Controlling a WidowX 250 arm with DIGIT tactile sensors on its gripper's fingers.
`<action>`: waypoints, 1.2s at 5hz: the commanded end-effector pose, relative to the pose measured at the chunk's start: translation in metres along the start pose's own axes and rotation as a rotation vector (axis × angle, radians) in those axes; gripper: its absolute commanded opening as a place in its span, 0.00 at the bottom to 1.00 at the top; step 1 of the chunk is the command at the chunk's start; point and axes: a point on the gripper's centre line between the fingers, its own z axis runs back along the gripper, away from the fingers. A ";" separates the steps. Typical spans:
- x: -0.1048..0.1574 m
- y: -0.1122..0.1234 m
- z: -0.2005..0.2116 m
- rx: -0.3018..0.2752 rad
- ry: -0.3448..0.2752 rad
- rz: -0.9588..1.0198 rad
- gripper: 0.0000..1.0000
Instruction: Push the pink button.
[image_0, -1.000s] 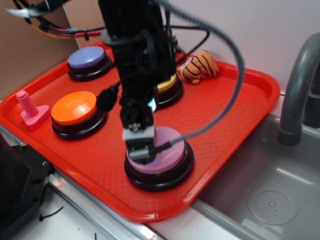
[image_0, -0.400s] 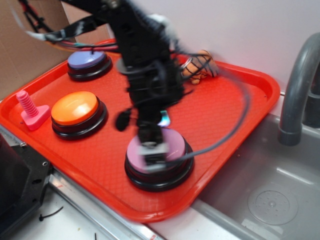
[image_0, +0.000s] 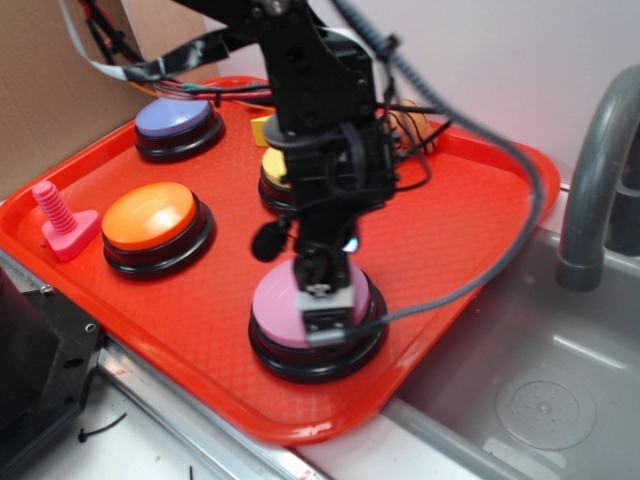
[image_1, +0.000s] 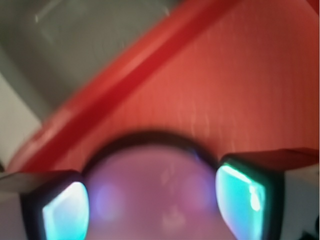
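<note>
**One pink dome under my fingertips**

Half of the large round pink button with its glossy dome and black base is covered by my black gripper in the exterior view, where it sits near the front edge of the red plastic tray. My fingertip block rests on the dome's right part; whether my jaws are parted or together I cannot tell there.

The wrist view is blurred but shows more: the lilac-pink dome fills the gap between my two fingers, which stand apart, lit teal. Its bottom is cut off.

Only the exterior view shows the orange domed button, the purple-blue domed button, a yellow button mostly hidden behind my arm, the small pink screw-shaped toy, and the grey sink.
</note>
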 end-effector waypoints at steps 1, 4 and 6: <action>-0.010 -0.008 0.055 0.029 -0.013 0.041 1.00; -0.023 -0.010 0.088 0.064 -0.037 0.046 1.00; -0.027 -0.012 0.100 0.062 -0.054 0.067 1.00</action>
